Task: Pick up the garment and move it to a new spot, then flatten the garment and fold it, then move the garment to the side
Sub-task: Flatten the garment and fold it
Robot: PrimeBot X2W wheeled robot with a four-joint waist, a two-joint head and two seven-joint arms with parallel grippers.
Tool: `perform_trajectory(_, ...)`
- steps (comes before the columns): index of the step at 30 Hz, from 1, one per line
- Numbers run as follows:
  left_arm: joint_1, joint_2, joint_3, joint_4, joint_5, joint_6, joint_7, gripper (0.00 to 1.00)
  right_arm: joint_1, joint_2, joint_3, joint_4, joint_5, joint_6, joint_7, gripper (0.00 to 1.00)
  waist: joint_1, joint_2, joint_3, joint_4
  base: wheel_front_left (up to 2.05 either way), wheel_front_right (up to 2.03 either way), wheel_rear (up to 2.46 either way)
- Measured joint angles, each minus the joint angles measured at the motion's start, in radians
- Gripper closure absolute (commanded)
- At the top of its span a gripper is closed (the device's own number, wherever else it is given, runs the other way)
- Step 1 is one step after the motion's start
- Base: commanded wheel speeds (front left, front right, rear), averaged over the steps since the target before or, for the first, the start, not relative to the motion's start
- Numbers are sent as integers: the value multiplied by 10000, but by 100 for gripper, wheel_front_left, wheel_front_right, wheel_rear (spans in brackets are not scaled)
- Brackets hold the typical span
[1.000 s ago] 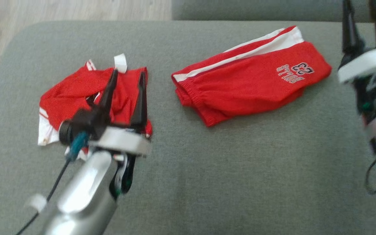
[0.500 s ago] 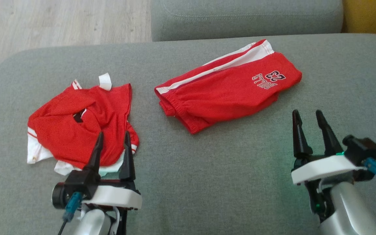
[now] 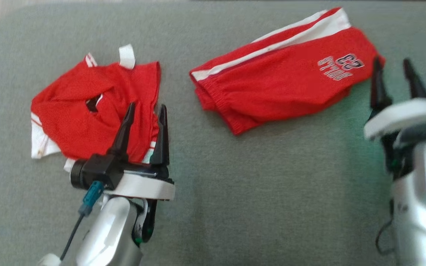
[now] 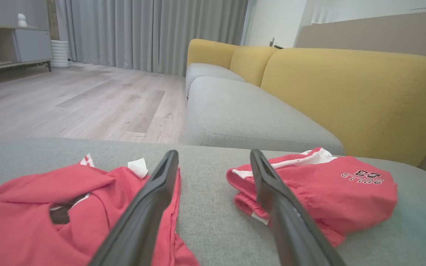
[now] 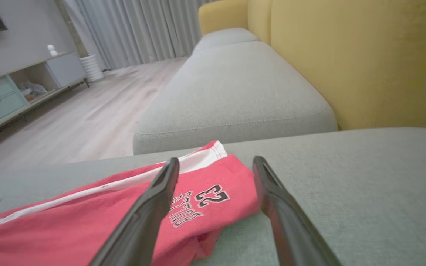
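A crumpled red garment [image 3: 76, 111] with white trim lies at the left of the grey cushion, also low on the left in the left wrist view [image 4: 31, 207]. My left gripper [image 3: 146, 107] stands open above its near right part, nothing between the fingers [image 4: 213, 153]. Red shorts [image 3: 283, 81] with white stripes and printed lettering lie folded at the right [image 4: 327, 184] [image 5: 87, 221]. Beside their lettered end my right gripper [image 3: 391, 61] is open and empty [image 5: 216, 160].
Both garments rest on a broad grey sofa cushion [image 3: 235, 184]. Beyond it is a second grey seat [image 4: 242, 114], with a yellow backrest [image 4: 353, 99] along the right. Wooden floor [image 4: 68, 107] lies past the cushion's far left edge.
The head camera has shifted. My left gripper's tips are still over the crumpled garment. The right gripper has come down beside the shorts' lettered end. Both stay open.
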Motion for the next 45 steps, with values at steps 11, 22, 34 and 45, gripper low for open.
perform_trajectory(11,-584,-169,-105,251,155,-384,0,0,-3242,-869,-1657,3532,-1626,0,1498,0,0,-1,1267,866,0,0,0)
perform_trajectory(22,-1133,-213,-495,376,117,-368,0,0,-4582,-1793,-949,5695,-2130,0,2385,0,-2,0,1659,1261,0,0,0)
perform_trajectory(34,-1108,-219,-441,453,-77,-259,0,0,-4766,-2125,654,6638,-1007,2,2067,100,-3,0,1337,1075,0,0,0)
perform_trajectory(45,-938,-219,-385,502,-29,-261,0,0,-4271,-3839,332,7221,-690,2,1499,100,-2,-1,823,891,0,0,0)
